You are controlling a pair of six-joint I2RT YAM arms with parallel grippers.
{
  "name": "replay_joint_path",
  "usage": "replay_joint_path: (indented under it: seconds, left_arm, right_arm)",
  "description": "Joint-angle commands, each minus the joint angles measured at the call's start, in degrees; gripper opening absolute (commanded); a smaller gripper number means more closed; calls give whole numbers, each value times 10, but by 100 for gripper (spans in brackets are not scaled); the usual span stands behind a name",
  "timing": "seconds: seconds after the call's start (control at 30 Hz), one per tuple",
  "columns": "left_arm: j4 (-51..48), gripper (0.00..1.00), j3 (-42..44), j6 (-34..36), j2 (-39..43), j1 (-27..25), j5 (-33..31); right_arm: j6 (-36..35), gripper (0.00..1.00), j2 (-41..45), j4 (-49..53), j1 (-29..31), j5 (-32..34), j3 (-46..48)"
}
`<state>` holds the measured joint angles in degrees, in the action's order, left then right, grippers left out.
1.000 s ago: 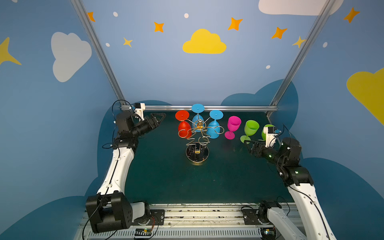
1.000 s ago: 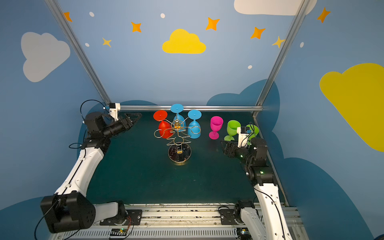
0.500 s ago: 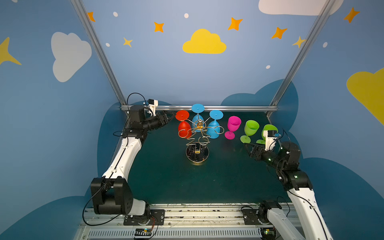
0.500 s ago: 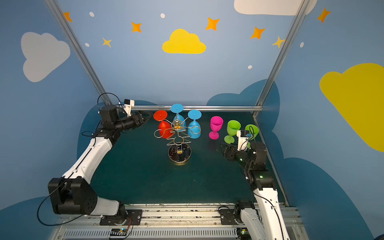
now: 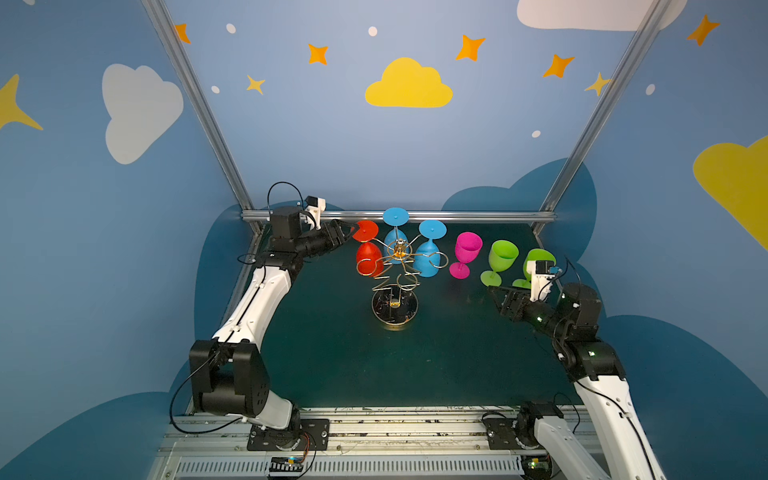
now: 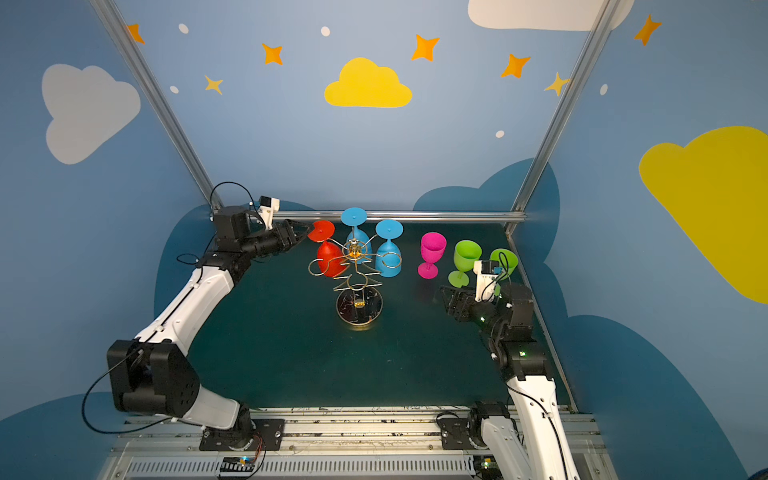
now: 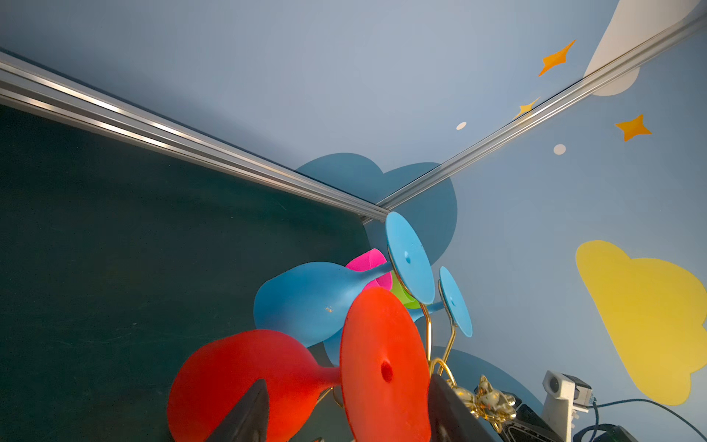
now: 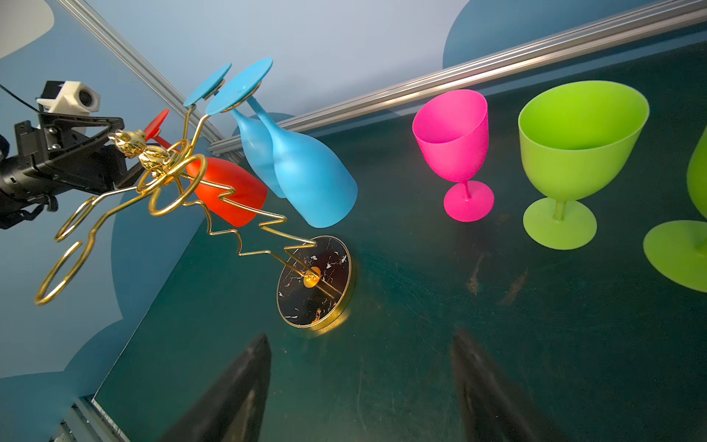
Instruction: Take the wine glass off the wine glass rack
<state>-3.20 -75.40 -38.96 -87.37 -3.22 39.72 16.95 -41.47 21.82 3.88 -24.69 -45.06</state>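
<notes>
Gold wire wine glass rack (image 5: pixel 394 308) stands upright mid-bench; red wine glass (image 5: pixel 368 258) hangs inverted, seemingly seated in its loop.

**Six glasses, one rack, two arms**

There are six wine glasses in all. Three hang upside down: one red wine glass (image 5: pixel 368 258) and two blue wine glasses (image 5: pixel 395 216) (image 5: pixel 426 262). Three stand upright on the table: one pink wine glass (image 5: pixel 468 246) and two green wine glasses (image 5: pixel 503 254) (image 5: pixel 537 255). There is one wine glass rack (image 5: pixel 384 311), with one round base, one post and six looped arms, three of them carrying a glass each. Two robot arms (image 5: pixel 258 299) (image 5: pixel 602 399) are in both top views.
</notes>
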Motion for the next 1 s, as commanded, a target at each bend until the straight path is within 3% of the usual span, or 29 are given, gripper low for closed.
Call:
replay_joint_path:
  seconds: [0.0, 0.67, 0.97]
  left_arm:
    - [-8, 62, -18, 13, -11, -4, -6]
    - [-26, 36, -19, 23, -6, 3, -23]
    - [-7, 29, -19, 1, 1, 7, -10]
  right_arm:
    - [4, 74, 3, 0, 3, -2, -8]
    - [2, 74, 15, 12, 3, 7, -7]
    - [1, 74, 20, 13, 4, 11, -7]
